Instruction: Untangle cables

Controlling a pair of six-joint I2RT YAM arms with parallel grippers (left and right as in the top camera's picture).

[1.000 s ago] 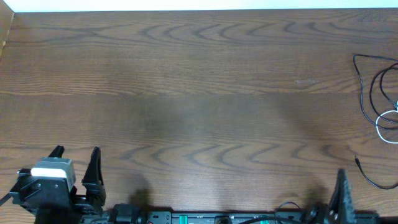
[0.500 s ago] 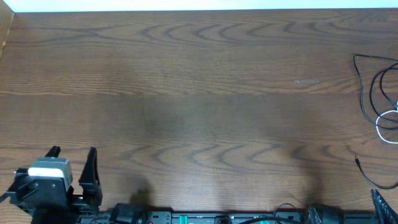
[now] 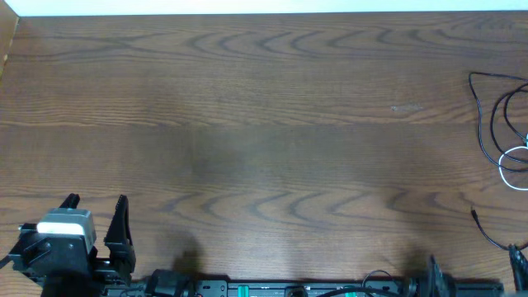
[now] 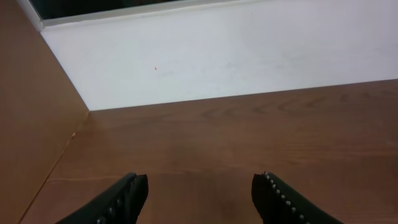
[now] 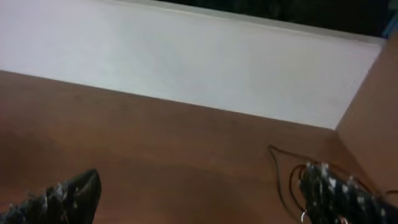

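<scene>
- Both cables lie at the far right edge of the table (image 3: 264, 124). The black cable (image 3: 493, 124) loops there, and the white cable (image 3: 511, 161) crosses its lower loop. Part of each runs out of the overhead view, so you cannot tell how many times they cross.
- One loose black end with a small plug (image 3: 474, 213) lies nearer the front edge. Its cord trails away toward the front right corner.
- Your right gripper (image 3: 474, 268) is high above the table at the front edge, with its jaws spread wide and nothing between them. The wrist view confirms this: the right gripper (image 5: 199, 199) is empty, and the black cable (image 5: 277, 168) shows ahead, near the right-hand finger (image 5: 336, 190).
- Your left gripper (image 3: 97, 216) is parked at the front left corner, well apart from both cords. The left gripper (image 4: 200, 193) also has its jaws apart, and only bare wood and the white wall lie ahead of it.
- The next move depends on one relation: the tangle lies forward and to the right of the right fingers, and the loops stretch mostly front to back along the table edge. The right arm is clearly the nearer one.
- You would likely do best to swing the right arm outward toward the loose plug end or the crossing. Bring the left arm across only when a second hold is needed.
</scene>
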